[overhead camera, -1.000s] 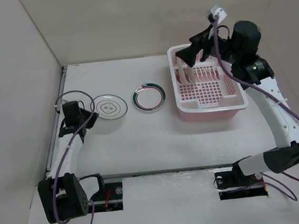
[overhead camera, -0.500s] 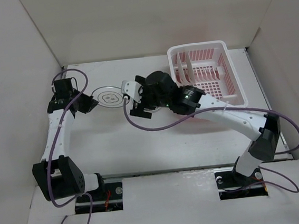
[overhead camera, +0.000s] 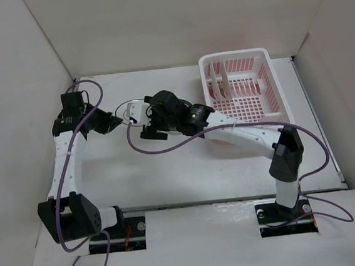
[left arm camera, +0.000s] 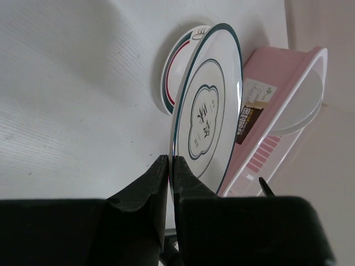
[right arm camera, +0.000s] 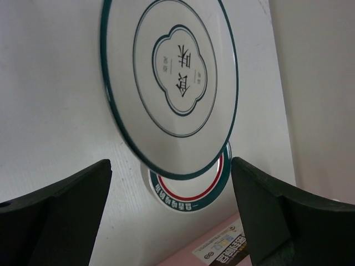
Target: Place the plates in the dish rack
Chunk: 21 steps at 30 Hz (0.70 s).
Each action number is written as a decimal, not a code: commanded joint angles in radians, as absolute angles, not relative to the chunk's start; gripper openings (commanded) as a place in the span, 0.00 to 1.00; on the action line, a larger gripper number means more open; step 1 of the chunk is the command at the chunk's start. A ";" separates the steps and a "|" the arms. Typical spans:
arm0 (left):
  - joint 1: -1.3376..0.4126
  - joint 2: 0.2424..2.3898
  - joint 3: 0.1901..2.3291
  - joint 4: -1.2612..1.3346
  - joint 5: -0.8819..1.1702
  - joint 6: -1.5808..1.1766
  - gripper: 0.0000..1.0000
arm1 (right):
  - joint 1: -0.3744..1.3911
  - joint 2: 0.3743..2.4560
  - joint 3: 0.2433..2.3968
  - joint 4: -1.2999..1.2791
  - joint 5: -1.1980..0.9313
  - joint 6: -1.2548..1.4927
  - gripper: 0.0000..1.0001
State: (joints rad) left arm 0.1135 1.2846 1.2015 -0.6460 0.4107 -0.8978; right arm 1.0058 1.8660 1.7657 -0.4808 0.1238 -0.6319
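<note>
L end effector pinching ringed plate rim | R end effector spread, facing it

The top external camera looks down from high above and behind the robot, taking in the whole table, far from both claws. The left wrist camera sits just behind the left claw and faces out along its fingers, very near the ringed plate pinched edge-on there. The right wrist camera looks out between the spread fingers of the right claw, close on that plate's face. Both wrist views share it, the green-banded plate beyond the claw, and a corner of the dish rack.
</note>
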 commanded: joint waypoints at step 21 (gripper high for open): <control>0.051 1.215 1.246 -0.600 0.499 -0.933 0.00 | 1.015 1.991 1.865 -0.382 0.210 -0.583 0.00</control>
State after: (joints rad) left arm 0.0563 1.2476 1.2068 -0.6289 0.4545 -0.9546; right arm 1.0336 2.0186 1.8362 -0.4488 0.2054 -0.6327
